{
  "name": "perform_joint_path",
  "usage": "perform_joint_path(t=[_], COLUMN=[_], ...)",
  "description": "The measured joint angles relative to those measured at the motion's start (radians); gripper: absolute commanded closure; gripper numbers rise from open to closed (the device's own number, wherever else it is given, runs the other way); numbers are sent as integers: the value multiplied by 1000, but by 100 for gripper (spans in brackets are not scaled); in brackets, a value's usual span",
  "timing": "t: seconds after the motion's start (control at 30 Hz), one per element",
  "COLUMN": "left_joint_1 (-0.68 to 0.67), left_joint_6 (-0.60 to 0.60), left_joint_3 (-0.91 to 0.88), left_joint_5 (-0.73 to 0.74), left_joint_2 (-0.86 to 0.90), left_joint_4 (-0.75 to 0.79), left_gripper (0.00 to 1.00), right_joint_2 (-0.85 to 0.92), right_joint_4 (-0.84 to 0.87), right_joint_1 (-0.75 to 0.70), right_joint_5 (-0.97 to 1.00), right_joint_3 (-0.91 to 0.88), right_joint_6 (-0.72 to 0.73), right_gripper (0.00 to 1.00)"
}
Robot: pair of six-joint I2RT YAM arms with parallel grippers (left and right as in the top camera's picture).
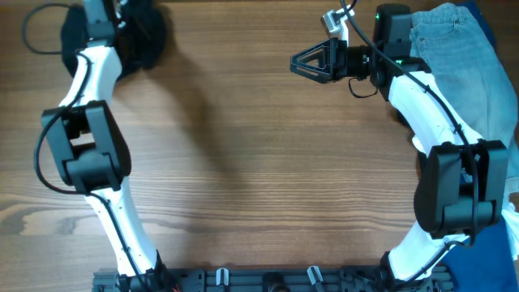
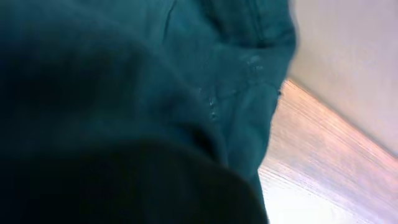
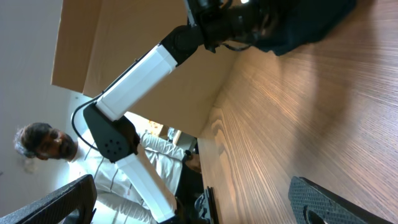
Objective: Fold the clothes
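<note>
The large plain black garment of soft matte fabric (image 1: 144, 36) is being carried, bunched up, by the left pincer over the far left corner of the wooden bench (image 1: 259, 162), well apart from the light blue denim jeans (image 1: 454, 49) at the far right corner. The left pincer (image 1: 120, 23) is buried in the bundle and closed down tight. Its fingers are hidden, but dark cloth (image 2: 124, 93) fills its wrist camera, and it has a pinch of the garment. The right pincer (image 1: 298, 62) hangs above bare bench near the jeans with its jaws spread wide and nothing between them, turned on its side and pointing across towards the bundle.

The step in hand looks like bringing the garment out of the corner so that it can be laid flat. To do that well:

- The left arm should draw the cloth towards the open middle of the bench, lifting enough that the fabric trails rather than rucks under itself.
- The right pincer should cross over and take a second hold on an outer edge, not the middle of the bundle, so the two arms can pull the cloth taut between them.
- Soft fabric like this will probably sag and cling, so slow, level moves suit it.
- No fold should start until the edges lie visible and flat.
</note>
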Motion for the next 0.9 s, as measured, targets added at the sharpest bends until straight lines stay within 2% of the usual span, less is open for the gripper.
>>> perform_joint_path(t=[0.33, 0.4, 0.53, 0.67, 0.77, 0.9], left_joint_1=[-145, -159, -158, -152, -144, -135], left_joint_6=[-139, -197, -319, -376, -361, -313], left_joint_3=[4, 5, 5, 5, 5, 5], left_joint_5=[193, 254, 441, 643, 643, 496], left_joint_2=[-5, -13, -20, -20, -20, -20], left_joint_4=[-249, -312, -439, -565, -581, -579], left_gripper=[96, 96, 96, 96, 96, 96], right_joint_2=[0, 0, 0, 0, 0, 0], right_joint_4=[-19, -31, -35, -37, -37, -37], right_joint_1=[0, 0, 0, 0, 0, 0], right_joint_5=[0, 0, 0, 0, 0, 0], right_joint_3=[0, 0, 0, 0, 0, 0], right_joint_6=[-26, -29, -29, -29, -29, -29], right_gripper=[0, 0, 0, 0, 0, 0])
